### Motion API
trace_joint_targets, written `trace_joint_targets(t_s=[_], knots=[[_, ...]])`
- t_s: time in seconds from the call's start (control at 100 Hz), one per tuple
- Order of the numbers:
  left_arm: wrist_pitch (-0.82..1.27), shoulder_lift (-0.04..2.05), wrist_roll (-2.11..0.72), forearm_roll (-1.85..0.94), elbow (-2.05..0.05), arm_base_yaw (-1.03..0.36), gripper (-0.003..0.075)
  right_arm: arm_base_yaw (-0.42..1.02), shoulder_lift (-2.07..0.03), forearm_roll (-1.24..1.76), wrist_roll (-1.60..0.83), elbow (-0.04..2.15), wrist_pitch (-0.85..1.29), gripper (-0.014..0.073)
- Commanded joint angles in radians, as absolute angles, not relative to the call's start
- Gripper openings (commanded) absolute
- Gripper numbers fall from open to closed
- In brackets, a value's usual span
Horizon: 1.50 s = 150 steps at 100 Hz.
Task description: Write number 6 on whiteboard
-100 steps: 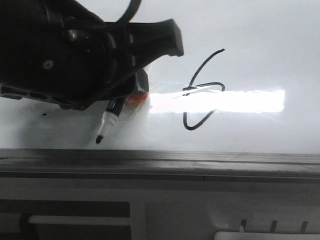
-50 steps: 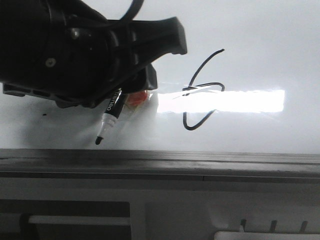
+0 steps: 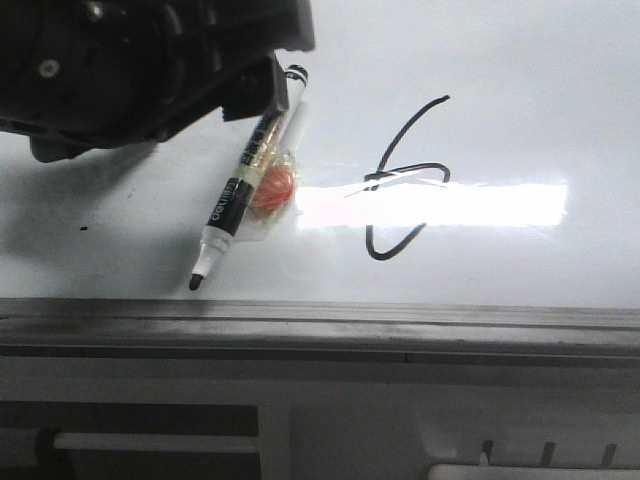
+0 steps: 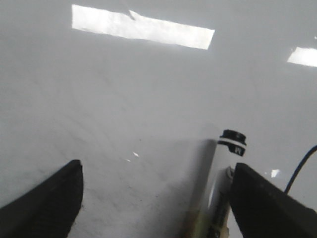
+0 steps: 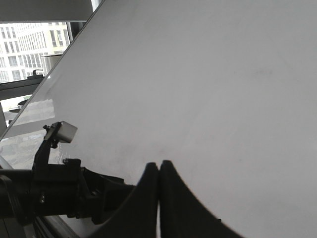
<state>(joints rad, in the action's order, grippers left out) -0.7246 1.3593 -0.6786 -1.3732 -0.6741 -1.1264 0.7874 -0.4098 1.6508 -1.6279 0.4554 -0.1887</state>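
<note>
The number 6 point(image 3: 405, 180) is drawn in thin black line on the whiteboard point(image 3: 520, 80), its loop crossing the bright strip of reflected light. A marker point(image 3: 243, 180) lies on the board just left of the 6, tip toward the grey frame, an orange blob beside its barrel. The left gripper point(image 4: 156, 198) hovers above the marker, fingers spread wide, holding nothing. The right gripper point(image 5: 158, 171) is pressed closed and empty.
</note>
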Motion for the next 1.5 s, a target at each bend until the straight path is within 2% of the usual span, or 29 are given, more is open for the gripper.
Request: trace_joint_targets(t_s=[0.0, 0.11, 0.3, 0.34, 0.55, 0.68, 0.78, 0.99, 1.49], knots=[[-0.761, 1.273, -0.716, -1.335, -0.692, -1.135, 0.0539, 0.787, -0.415, 1.643, -1.633, 0.483, -0.176, -0.0065], [-0.761, 1.177, -0.871, -1.323, -0.692, -1.170, 0.0395, 0.787, -0.415, 1.643, -1.633, 0.483, -0.176, -0.0065], [-0.758, 1.013, -1.182, -1.403, -0.692, -1.258, 0.0034, 0.787, -0.396, 1.643, -1.644, 0.483, -0.160, -0.0065], [-0.758, 0.976, -1.257, -1.459, -0.692, -1.282, -0.0021, 0.787, -0.377, 1.643, -1.667, 0.483, -0.151, -0.0065], [-0.763, 0.810, -1.640, -1.840, -0.670, -1.391, -0.0019, 0.787, -0.191, 1.643, -1.697, 0.461, -0.224, -0.0065], [-0.753, 0.724, -1.649, -1.842, -0.607, -1.455, -0.0019, 0.787, -0.050, 1.701, -1.697, 0.401, -0.368, -0.0065], [-0.751, 0.676, -1.646, -1.842, -0.571, -1.494, -0.0019, 0.787, 0.033, 1.755, -1.713, 0.362, -0.397, -0.0065], [-0.751, 0.660, -1.646, -1.842, -0.558, -1.534, -0.0019, 0.787, 0.004, 1.789, -1.724, 0.318, -0.311, -0.0065], [-0.751, 0.660, -1.646, -1.842, -0.558, -1.534, -0.0019, 0.787, 0.004, 1.789, -1.724, 0.304, -0.313, -0.0065]])
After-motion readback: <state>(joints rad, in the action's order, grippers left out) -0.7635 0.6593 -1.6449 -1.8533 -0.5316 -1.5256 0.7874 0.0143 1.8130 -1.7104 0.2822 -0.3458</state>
